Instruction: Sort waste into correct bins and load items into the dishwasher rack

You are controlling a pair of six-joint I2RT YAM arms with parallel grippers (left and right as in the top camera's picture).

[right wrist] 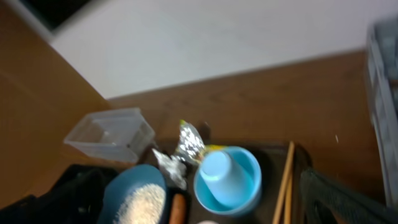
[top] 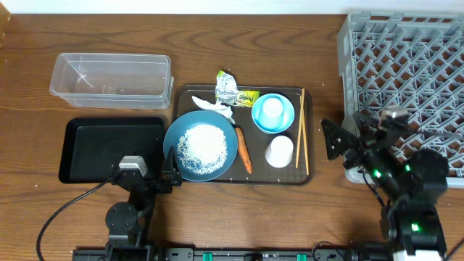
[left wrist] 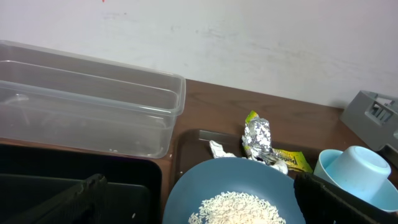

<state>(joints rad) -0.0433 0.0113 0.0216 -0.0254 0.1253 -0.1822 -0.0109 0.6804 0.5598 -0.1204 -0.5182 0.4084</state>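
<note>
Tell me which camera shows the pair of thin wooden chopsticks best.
The overhead view: the pair of thin wooden chopsticks shows full length, lying along the right edge of the dark brown serving tray. The right wrist view catches only part of them, blurred and cut off at the bottom. The left wrist view misses them.

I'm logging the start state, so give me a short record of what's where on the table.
Plate: on brown tray, rice on it
Carrot: right of plate
Bowl: holds an upside-down cup
Second cup: beside chopsticks
Wrapper, tissue: brown tray's far edge
Tub, black tray: left of brown tray
Rack: far right
</note>
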